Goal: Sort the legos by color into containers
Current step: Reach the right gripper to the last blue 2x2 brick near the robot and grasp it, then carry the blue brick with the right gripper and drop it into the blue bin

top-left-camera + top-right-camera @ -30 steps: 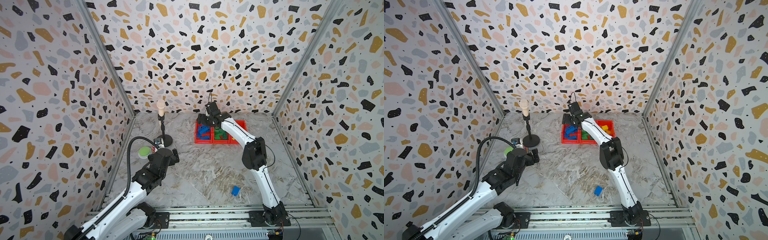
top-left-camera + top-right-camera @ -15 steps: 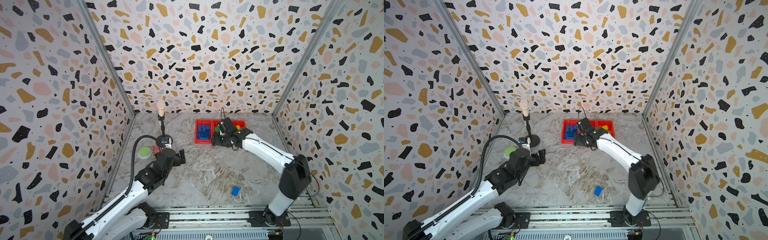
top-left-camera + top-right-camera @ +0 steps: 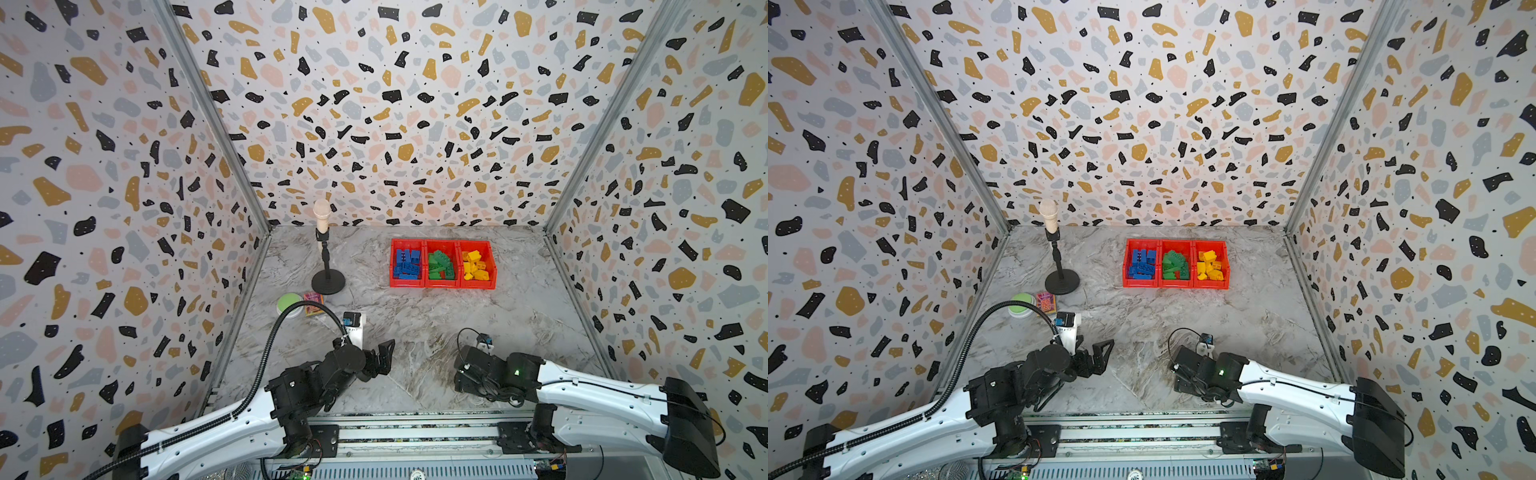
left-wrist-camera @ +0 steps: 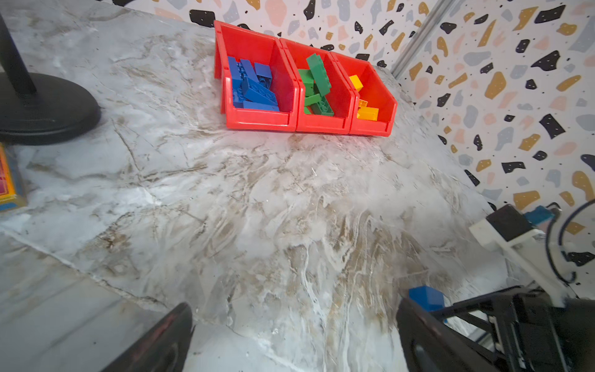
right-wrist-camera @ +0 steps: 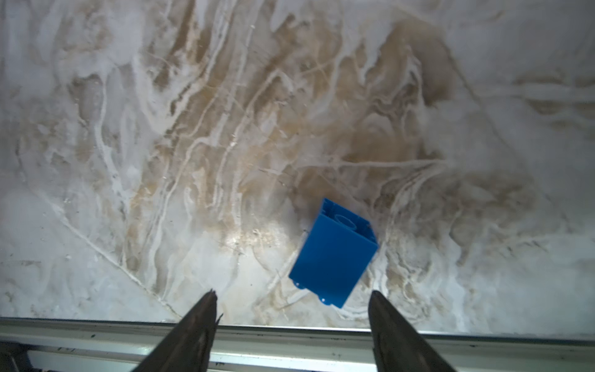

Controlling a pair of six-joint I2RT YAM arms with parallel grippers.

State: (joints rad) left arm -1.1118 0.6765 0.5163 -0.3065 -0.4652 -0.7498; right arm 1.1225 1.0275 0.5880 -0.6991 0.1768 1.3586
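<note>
pincer on right (image 5: 292, 292) hangs spread above lego (image 5: 333, 254).

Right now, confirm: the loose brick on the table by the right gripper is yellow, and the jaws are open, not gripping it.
Wrong colour: the loose brick is blue, as the right wrist view shows. It does lie on the table by the right gripper, jaws open, not gripping.

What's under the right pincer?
A blue lego lies on the marble table, just ahead of the open right pincer, ungripped. In both top views the arm hides it.
</note>
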